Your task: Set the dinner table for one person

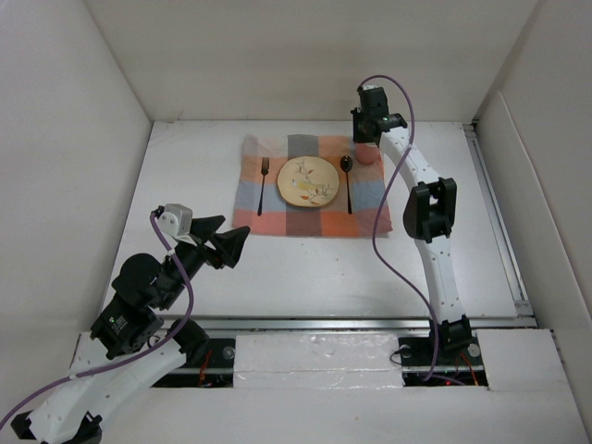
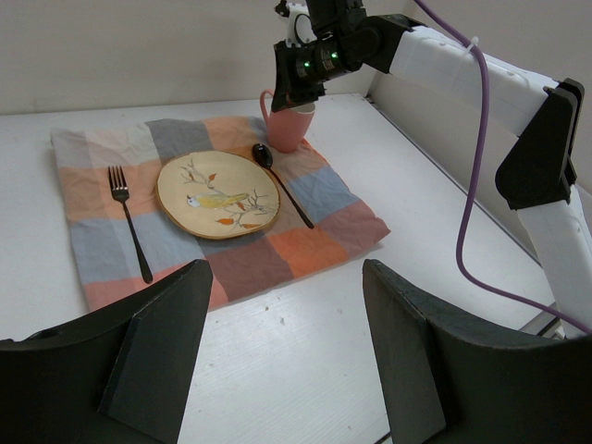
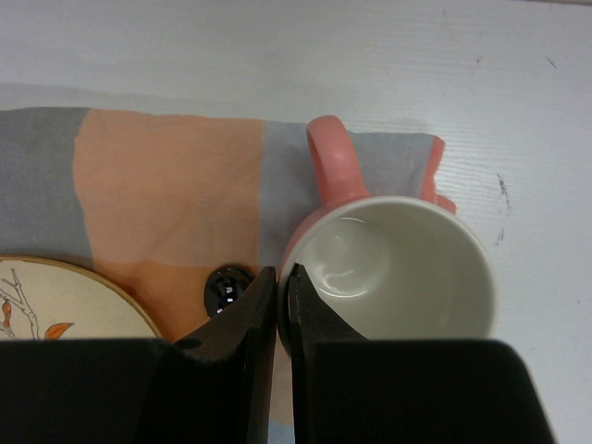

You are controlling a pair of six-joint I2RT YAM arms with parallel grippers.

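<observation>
White walls close in the scene on three sides, and the dinner table (image 1: 305,268), a plain matte white top, fills the middle of the top view. An orange-blue checked cloth (image 1: 254,208) lies flat on it in the upper centre of that frame. The right arm (image 1: 435,250) stretches up the right side to the cloth's upper right corner. A cream plate (image 1: 308,180) with a bird painted on it sits in the middle of the cloth. A pink mug (image 2: 287,125) stands upright at the upper right corner. The right gripper (image 3: 283,277) is pinched on the mug's rim, one finger inside and one outside. The left gripper (image 1: 227,231) hangs over bare tabletop at lower left, jaws spread wide and grasping nothing. A black fork (image 1: 264,185) lies just left of the plate. A black spoon (image 1: 348,185) lies just right of it, bowl near the mug.
</observation>
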